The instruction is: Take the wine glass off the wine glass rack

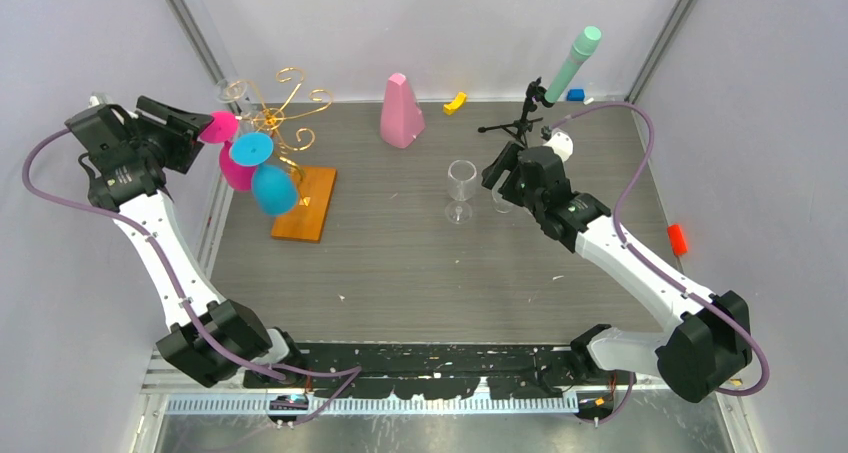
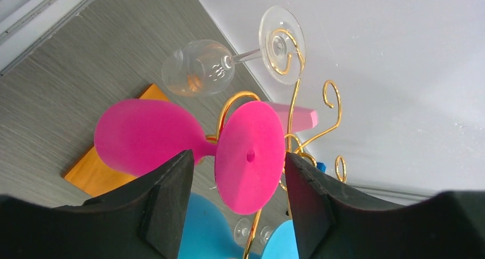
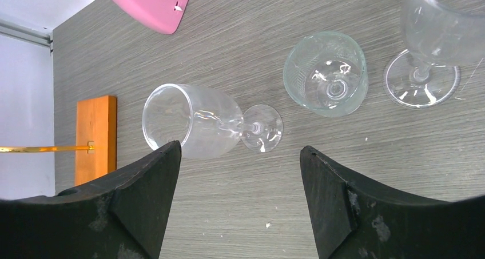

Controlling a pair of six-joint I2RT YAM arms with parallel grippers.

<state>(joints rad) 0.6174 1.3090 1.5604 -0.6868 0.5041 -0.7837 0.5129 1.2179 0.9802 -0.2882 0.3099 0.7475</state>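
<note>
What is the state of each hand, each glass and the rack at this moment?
rack: upright
pink glass: hanging on the rack
blue glass: hanging on the rack
clear glass on the rack: hanging
clear glasses on the table: upright
left hand: open around the pink glass's foot
right hand: open, empty

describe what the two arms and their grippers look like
Both the left arm and right arm have white links, black joint housings and a looping purple cable. The left gripper and right gripper have thick matte-black fingers; the right's look scuffed.
</note>
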